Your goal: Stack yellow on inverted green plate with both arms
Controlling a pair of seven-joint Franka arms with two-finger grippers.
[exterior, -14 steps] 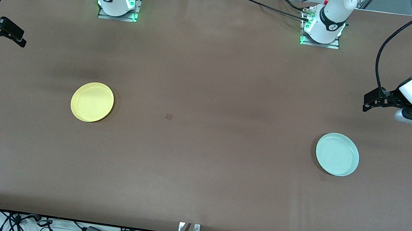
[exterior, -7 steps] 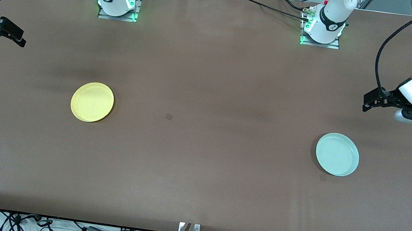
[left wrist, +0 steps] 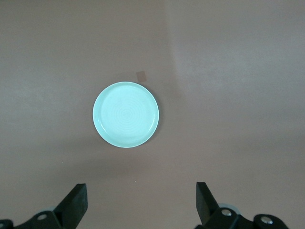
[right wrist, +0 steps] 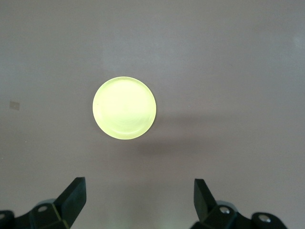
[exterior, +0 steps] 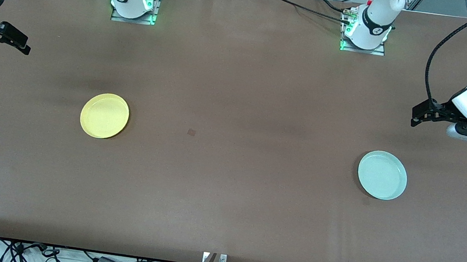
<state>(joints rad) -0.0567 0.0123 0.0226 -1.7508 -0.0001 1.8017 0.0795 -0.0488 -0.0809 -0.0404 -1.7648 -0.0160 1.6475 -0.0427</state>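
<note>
Almost nothing has moved over the last second: only the right gripper [exterior: 6,38] has drifted slightly at its end of the table. Both plates lie untouched, rim up and well apart, the yellow [exterior: 104,115] toward the right arm's end, the green plate [exterior: 382,175] toward the left arm's end. The task looks barely begun; next, the green plate likely needs grasping at its rim and turning over. The left gripper [exterior: 423,114] hangs high near its table end. Both wrist views show fingers spread wide, holding nothing.
</note>
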